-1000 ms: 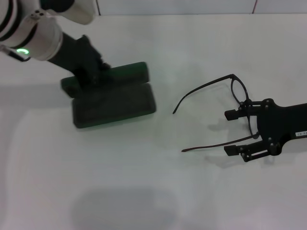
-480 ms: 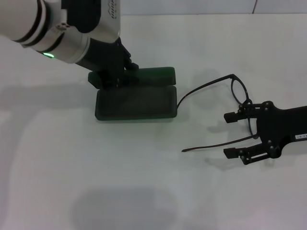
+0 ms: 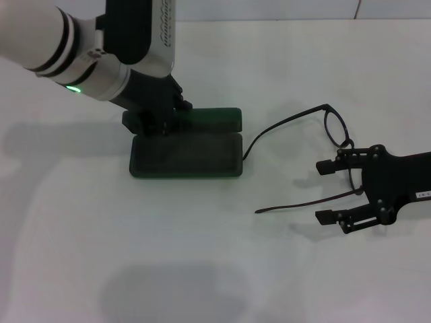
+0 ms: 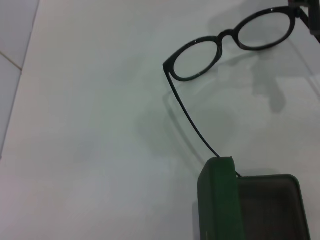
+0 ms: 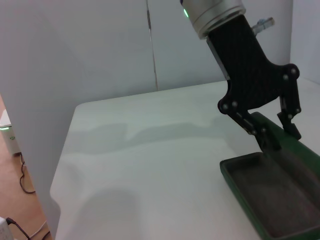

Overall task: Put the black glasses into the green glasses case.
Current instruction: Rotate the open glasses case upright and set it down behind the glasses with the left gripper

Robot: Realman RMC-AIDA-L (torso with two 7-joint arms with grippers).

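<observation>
White table point(image 3: 215, 269), pale wall panels point(image 5: 100, 50) behind it, dark cable point(image 5: 22, 175) on the floor

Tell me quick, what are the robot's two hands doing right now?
Left gripper: fingers closed on the lid of the open green glasses case.
Right gripper: fingers open around the black glasses, not holding them.

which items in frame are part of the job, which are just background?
Job:
- black glasses, on the table, temples unfolded
- green glasses case, open
- left tool, at the case's raised lid
- right tool, open, at the glasses' frame

Background:
- white table
- wall panels
</observation>
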